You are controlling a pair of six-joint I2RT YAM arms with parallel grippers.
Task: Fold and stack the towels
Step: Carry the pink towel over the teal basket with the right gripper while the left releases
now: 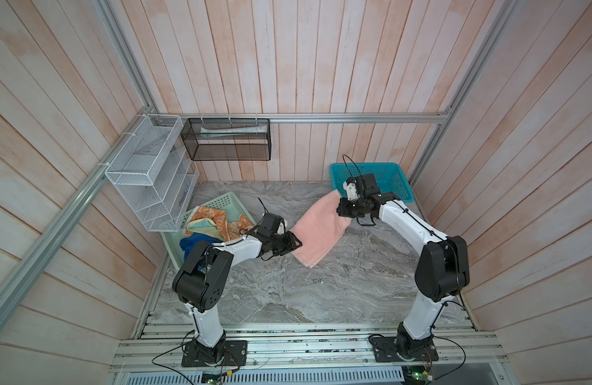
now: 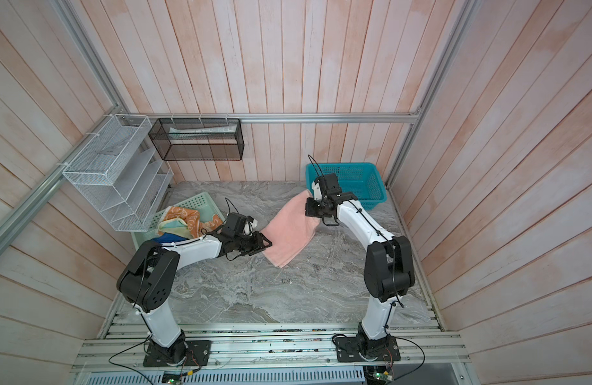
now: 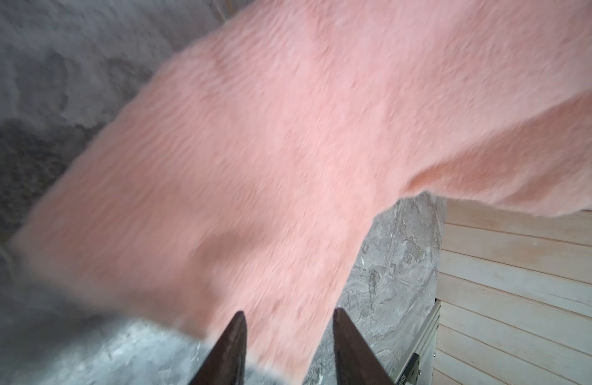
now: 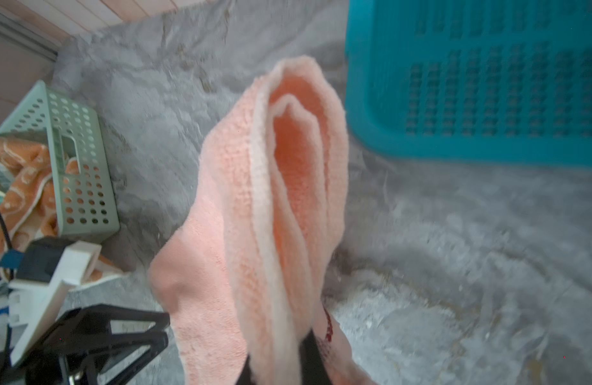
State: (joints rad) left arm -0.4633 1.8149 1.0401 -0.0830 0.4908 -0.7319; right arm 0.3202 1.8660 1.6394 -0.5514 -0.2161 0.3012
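Note:
A salmon-pink towel (image 1: 316,230) (image 2: 288,233) lies slantwise in the middle of the table, its far end raised. My right gripper (image 1: 340,207) (image 4: 278,360) is shut on that raised end, where the folded layers (image 4: 254,200) bunch between the jaws. My left gripper (image 1: 297,245) (image 3: 288,311) sits at the towel's left edge, jaws apart, with pink cloth (image 3: 288,133) lying between and beyond the tips. The orange-and-cream towel (image 1: 218,220), the pale yellow one (image 1: 201,227) and the blue one (image 1: 196,243) are heaped in the mint-green basket (image 1: 221,201).
A teal basket (image 1: 394,176) (image 4: 471,83) stands at the back right, just behind my right wrist. A white wire rack (image 1: 148,180) and a black mesh shelf (image 1: 226,143) hang on the wall at the back left. The marble tabletop (image 1: 321,293) spreads toward the front.

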